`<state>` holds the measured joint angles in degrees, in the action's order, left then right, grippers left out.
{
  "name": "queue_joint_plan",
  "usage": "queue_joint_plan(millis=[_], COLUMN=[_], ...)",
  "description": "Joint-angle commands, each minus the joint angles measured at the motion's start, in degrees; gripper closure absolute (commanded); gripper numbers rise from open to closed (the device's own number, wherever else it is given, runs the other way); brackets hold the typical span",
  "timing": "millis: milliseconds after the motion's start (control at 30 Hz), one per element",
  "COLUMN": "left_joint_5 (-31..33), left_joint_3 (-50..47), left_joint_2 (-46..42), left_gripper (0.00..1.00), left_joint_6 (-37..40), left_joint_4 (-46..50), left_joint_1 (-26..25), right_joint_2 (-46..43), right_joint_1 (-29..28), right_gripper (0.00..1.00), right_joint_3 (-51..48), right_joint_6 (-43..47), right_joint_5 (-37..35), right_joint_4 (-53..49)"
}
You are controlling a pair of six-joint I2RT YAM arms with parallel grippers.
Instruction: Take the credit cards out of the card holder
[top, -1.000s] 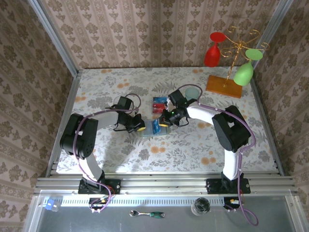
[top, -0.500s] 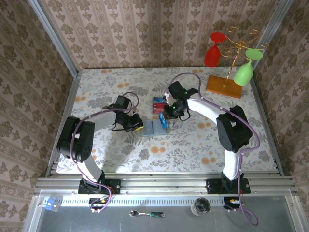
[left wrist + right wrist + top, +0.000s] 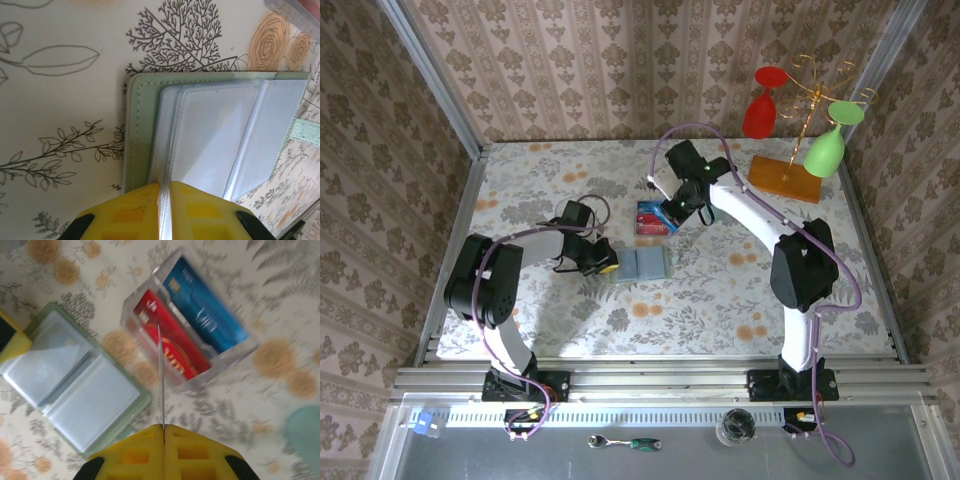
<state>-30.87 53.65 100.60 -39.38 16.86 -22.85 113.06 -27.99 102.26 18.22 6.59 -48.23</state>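
Card holder [image 3: 70,385] lying open next to a clear box [image 3: 235,352]

The right gripper [image 3: 163,427] is clenched on a card [image 3: 160,375] held edge-on over the box, which has red and blue credit cards [image 3: 202,310] in it, print too blurry to read. The left gripper [image 3: 165,190] pinches a clear sleeve [image 3: 215,135] of the sage-green holder.

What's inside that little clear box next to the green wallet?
The box holds a blue card and a red card beside it. Those two cover the bottom, so whether more cards lie beneath them cannot be seen.
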Motion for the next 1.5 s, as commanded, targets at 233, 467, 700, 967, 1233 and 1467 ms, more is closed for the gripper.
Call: queue_joint_plan(millis=[233, 467, 700, 967, 1233, 1467], left_joint_5=[-1.24, -1.43, -0.88, -0.5, -0.42, -0.42], left_joint_3=[0.06, 0.75, 0.14, -0.31, -0.48, -0.42], left_joint_2=[1.18, 0.77, -1.65, -3.36, -3.72, -4.18], left_gripper=[0.87, 0.87, 0.87, 0.87, 0.87, 0.88], left_joint_6=[0.17, 0.39, 0.53, 0.36, 0.32, 0.42], left_joint_4=[-0.89, 0.04, 1.26, 1.81, 1.79, 1.85], left_joint_1=[-0.02, 0.18, 0.77, 0.99, 0.97, 0.97], right_joint_2=[9.54, 16.02, 18.14, 20.67, 21.04, 19.7], right_joint_1=[0.21, 0.38, 0.92, 0.92, 0.87, 0.92], right_gripper=[1.0, 1.0, 1.0, 1.0, 0.87, 0.84], right_joint_3=[15.74, 26.48, 28.7, 30.84, 30.77, 30.26], right_joint_6=[23.11, 26.76, 27.86, 28.92, 28.3, 26.44], right_joint_5=[-2.49, -2.81, -2.9, -3.14, -4.11, -5.45], right_joint_4=[-10.36, -14.51, -12.2, -11.76, -9.72, -7.97])
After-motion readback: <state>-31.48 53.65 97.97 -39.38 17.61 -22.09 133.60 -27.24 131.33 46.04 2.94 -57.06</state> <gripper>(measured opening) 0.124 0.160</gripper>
